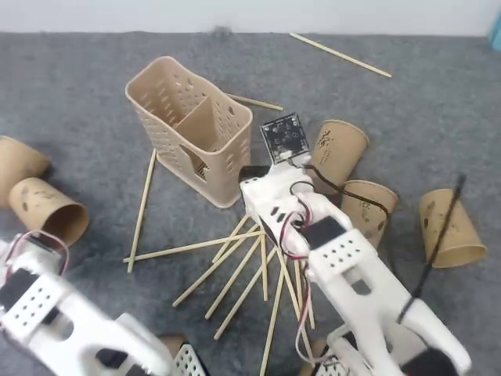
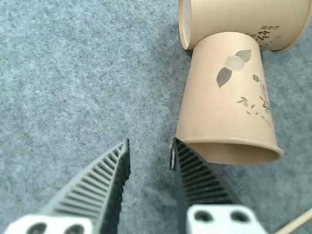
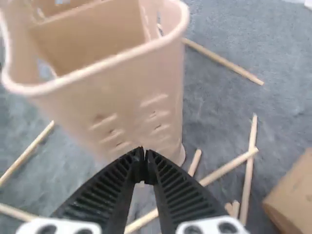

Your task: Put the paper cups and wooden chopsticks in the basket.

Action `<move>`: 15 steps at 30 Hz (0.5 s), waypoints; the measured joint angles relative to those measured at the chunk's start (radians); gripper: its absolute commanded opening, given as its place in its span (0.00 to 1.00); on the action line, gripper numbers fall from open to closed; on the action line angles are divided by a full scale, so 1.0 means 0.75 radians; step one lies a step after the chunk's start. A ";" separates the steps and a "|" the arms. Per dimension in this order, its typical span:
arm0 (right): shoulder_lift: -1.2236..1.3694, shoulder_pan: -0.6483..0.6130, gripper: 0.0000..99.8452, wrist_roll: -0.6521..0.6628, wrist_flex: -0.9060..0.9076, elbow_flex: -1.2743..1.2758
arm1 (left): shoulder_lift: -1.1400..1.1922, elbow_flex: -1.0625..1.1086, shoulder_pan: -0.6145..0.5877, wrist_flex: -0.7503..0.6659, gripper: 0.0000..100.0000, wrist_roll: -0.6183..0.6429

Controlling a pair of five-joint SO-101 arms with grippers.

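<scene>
A tan perforated basket (image 1: 188, 129) stands upright on the grey carpet, with a divider inside. Several wooden chopsticks (image 1: 235, 266) lie fanned out in front of it. My right gripper (image 3: 143, 155) is shut with nothing in it, its tips close to the basket's wall (image 3: 126, 107). Two paper cups (image 1: 51, 207) lie on their sides at the far left. My left gripper (image 2: 149, 146) is open just beside the mouth of one lying cup (image 2: 229, 102), with the second cup (image 2: 243, 22) behind it. Three more cups (image 1: 368, 207) lie at the right.
Single chopsticks lie left of the basket (image 1: 142, 207), behind it (image 1: 254, 102) and far back (image 1: 340, 55). The right arm's white body (image 1: 352, 274) stretches over the chopstick pile. A cup's edge (image 3: 292, 195) and chopsticks (image 3: 224, 61) lie near the right gripper.
</scene>
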 measured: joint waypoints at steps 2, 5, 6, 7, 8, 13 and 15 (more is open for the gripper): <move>0.115 0.002 0.01 0.000 -0.090 -0.014 | 0.000 0.000 0.000 0.000 0.13 0.000; 0.311 0.006 0.01 0.000 -0.182 -0.088 | 0.000 0.000 0.000 0.000 0.13 0.000; 0.368 0.006 0.01 0.000 -0.209 -0.125 | 0.000 0.000 0.000 0.000 0.13 0.000; 0.426 0.006 0.01 0.000 -0.233 -0.162 | 0.000 0.000 0.000 0.000 0.13 0.000; 0.479 0.006 0.01 0.000 -0.256 -0.198 | 0.000 0.000 0.000 0.000 0.13 0.000; 0.700 0.006 0.01 0.000 -0.291 -0.401 | 0.000 0.000 0.000 0.000 0.13 0.000; 0.779 0.006 0.01 0.000 -0.291 -0.491 | 0.000 0.000 0.000 0.000 0.13 0.000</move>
